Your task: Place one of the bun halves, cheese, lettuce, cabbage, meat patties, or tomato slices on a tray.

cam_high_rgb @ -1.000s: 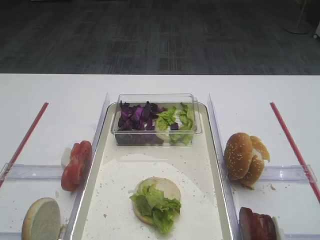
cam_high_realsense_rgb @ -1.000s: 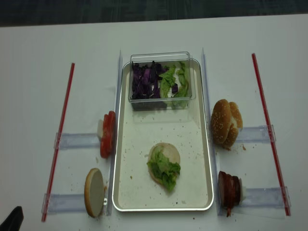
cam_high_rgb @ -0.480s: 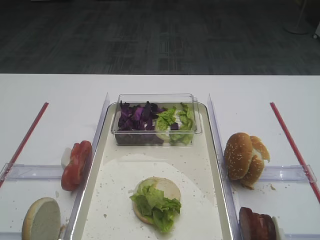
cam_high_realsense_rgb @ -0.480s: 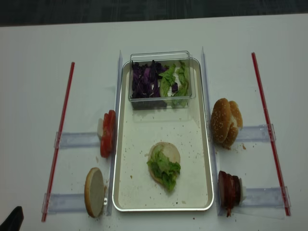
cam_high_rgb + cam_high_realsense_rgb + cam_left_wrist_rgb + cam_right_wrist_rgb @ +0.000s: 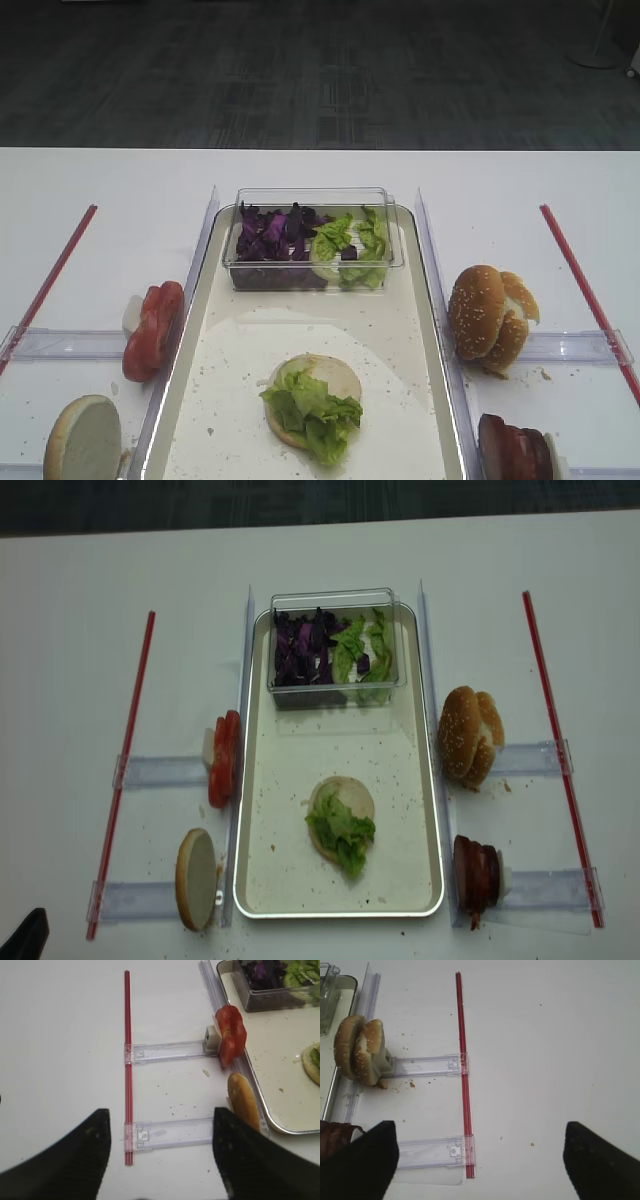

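Observation:
On the cream tray (image 5: 290,765) lies a pale bun half topped with lettuce (image 5: 341,827). A clear tub at the tray's far end holds purple cabbage (image 5: 302,648) and more lettuce (image 5: 362,650). Tomato slices (image 5: 224,758) and a pale bun half (image 5: 197,878) stand on edge left of the tray. Sesame bun halves (image 5: 468,735) and meat patties (image 5: 476,875) stand to its right. The cheese is out of view. My left gripper (image 5: 160,1110) hangs open and empty over the table left of the tray. My right gripper (image 5: 479,1124) hangs open and empty to the right.
Red strips (image 5: 125,760) (image 5: 555,740) run along both sides of the table. Clear plastic rails (image 5: 160,772) (image 5: 530,758) reach from them toward the tray. Upright clear dividers (image 5: 243,680) flank the tray. Crumbs dot the tray and table.

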Tool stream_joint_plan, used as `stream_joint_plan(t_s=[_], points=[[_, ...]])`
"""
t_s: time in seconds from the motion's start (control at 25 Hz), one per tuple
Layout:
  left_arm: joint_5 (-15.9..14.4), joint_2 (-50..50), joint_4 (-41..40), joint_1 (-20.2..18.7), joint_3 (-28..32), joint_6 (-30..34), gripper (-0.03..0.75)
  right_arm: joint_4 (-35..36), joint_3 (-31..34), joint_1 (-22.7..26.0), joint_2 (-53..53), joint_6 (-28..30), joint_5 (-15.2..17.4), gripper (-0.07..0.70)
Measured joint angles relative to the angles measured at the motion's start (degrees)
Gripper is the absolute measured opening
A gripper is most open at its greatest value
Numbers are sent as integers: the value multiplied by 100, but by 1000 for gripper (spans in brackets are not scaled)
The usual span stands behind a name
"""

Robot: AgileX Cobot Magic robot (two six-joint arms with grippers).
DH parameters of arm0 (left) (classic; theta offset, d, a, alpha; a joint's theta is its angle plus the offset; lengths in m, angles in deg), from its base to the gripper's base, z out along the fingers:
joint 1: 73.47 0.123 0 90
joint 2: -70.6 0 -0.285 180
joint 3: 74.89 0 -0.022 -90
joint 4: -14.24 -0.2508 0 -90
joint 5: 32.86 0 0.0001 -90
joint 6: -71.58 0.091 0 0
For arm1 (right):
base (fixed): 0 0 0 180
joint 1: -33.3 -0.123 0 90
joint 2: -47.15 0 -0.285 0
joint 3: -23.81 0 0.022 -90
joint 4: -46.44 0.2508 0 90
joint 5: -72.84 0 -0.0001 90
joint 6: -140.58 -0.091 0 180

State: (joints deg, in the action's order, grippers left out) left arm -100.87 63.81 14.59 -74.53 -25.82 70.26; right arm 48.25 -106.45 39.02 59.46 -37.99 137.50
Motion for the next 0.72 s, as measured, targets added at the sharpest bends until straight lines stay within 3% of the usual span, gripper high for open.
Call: stream_joint_plan(t_s=[0.52,0.72], points=[[0,0,0,0,0,0,409,0,0,-280,-327,-12,0,678],[0,0,0,0,0,0,409,-21,0,-601,-529,-24,0,678]])
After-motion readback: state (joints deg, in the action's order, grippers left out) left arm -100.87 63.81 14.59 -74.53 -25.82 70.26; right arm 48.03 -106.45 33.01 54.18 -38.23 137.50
